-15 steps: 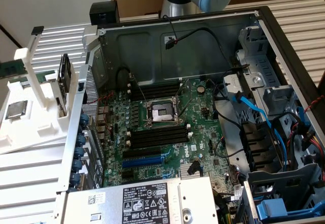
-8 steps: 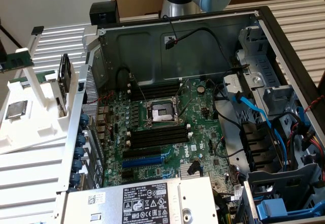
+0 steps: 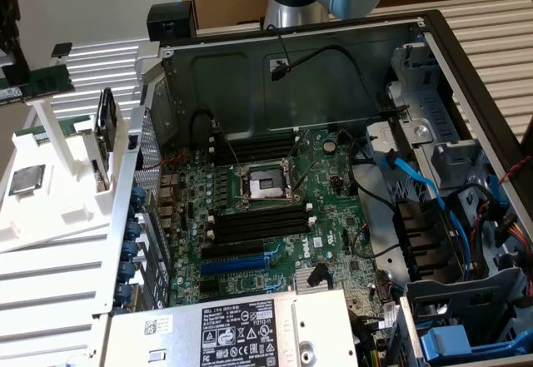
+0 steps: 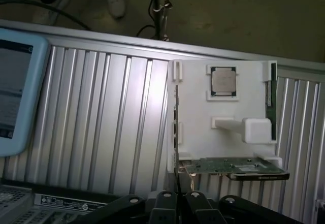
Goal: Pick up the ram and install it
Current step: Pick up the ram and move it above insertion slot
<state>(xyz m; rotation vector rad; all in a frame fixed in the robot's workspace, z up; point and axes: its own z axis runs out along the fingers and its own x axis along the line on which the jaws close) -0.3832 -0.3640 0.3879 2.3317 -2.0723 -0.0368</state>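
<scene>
The ram (image 4: 271, 99) is a thin green stick held in my gripper above the white fixture (image 4: 203, 117). In the exterior view the ram (image 3: 52, 126) shows as a green strip above the fixture's tall post, at the exterior view's left. My gripper (image 4: 177, 197) hangs above the fixture, over a green expansion card (image 4: 233, 167), with its black fingers (image 4: 165, 203) closed on the ram. The open computer case (image 3: 433, 42) holds the motherboard, with long black empty slots (image 3: 258, 221) beside the processor socket (image 3: 262, 185).
A square silver processor (image 4: 223, 80) lies in the fixture. More green boards (image 3: 37, 84) rest at the far left. A tablet-like pendant (image 4: 15, 87) lies on the ribbed metal table (image 4: 101, 122). A person's shoes (image 4: 114, 0) stand beyond it. Cables and drive cages (image 3: 450, 234) crowd the case.
</scene>
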